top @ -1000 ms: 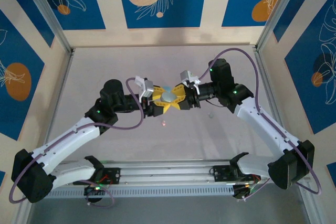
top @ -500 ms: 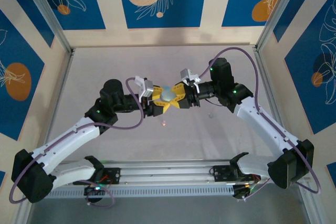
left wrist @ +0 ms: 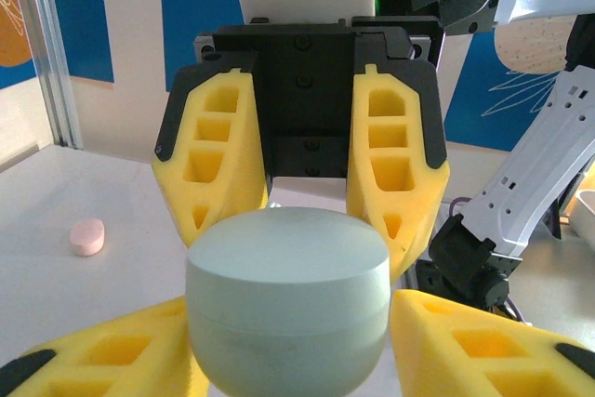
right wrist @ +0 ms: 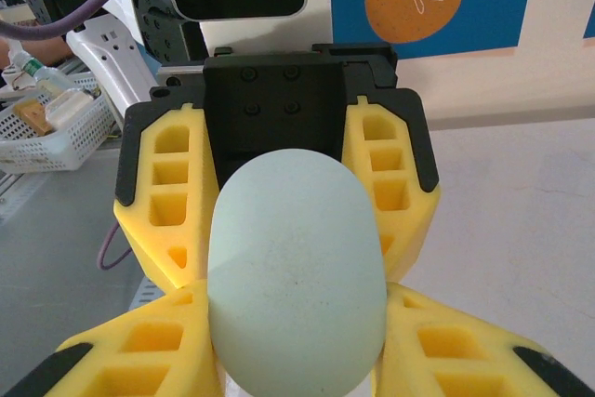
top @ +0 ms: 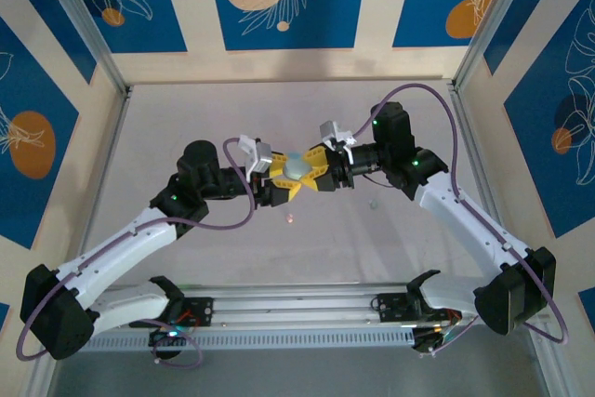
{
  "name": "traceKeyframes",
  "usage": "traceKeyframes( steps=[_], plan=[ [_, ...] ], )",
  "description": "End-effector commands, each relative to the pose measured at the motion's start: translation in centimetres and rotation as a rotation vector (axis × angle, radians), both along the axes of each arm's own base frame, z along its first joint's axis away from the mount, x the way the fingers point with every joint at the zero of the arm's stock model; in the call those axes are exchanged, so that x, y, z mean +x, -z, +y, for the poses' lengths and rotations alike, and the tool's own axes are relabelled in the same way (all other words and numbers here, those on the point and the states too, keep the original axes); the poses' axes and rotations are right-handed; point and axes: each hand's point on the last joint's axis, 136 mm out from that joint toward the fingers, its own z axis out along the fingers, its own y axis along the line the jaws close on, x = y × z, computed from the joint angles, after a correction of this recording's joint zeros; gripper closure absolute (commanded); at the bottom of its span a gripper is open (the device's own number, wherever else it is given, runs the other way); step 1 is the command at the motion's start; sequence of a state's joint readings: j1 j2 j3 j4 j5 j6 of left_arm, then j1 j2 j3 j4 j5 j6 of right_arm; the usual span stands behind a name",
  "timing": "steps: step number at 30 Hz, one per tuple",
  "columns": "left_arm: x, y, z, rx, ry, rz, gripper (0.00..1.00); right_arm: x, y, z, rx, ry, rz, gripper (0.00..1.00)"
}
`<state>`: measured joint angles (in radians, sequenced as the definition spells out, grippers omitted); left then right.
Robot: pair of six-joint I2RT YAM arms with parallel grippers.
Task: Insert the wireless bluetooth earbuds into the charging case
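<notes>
Both arms are meeting mid-surface over the charging case; it's a pale teal pebble, held up off the surface between them; the left claw comes in from one side and its yellow fingers are part open around the case, not yet closed on it; the right claw faces it head-on, and its own yellow fingers are clamped on the same case from the opposite end. So that's only one grip on the thing, the fingers nearly nose to nose. From the left wrist the case shows a seam round its middle, lid down. The pink earbud is lying flat on the surface, well apart from the case and from both claws, nothing touching it; there's also a pale speck on the surface beside the right arm, too small to tell what it is.
</notes>
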<state>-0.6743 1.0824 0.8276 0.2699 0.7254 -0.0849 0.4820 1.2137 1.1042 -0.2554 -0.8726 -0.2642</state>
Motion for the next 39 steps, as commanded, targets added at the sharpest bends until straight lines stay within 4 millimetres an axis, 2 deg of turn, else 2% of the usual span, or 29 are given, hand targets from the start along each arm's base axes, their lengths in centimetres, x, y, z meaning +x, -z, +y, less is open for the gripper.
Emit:
traceKeyframes(
  steps=[1,20,27,33,39],
  plan=[
    [-0.3,-2.3,0.0,-0.055,0.020,-0.046,0.48,-0.7,0.1,-0.4,0.001,-0.017,-0.006,0.66],
    [-0.3,-2.2,0.0,-0.057,0.020,-0.026,0.44,-0.9,0.3,-0.6,0.001,-0.020,-0.021,0.67],
    [-0.3,-1.7,-0.2,-0.037,0.031,-0.004,0.54,-0.7,-0.1,-0.4,0.016,-0.017,-0.013,0.67],
    [-0.4,-1.3,-0.5,-0.018,0.048,0.009,0.58,-0.7,-0.3,-0.4,0.025,-0.018,-0.010,0.66],
    [-0.5,-1.2,-0.5,-0.015,0.056,0.000,0.52,-0.7,-0.4,-0.5,0.026,-0.017,0.001,0.67]
  ],
)
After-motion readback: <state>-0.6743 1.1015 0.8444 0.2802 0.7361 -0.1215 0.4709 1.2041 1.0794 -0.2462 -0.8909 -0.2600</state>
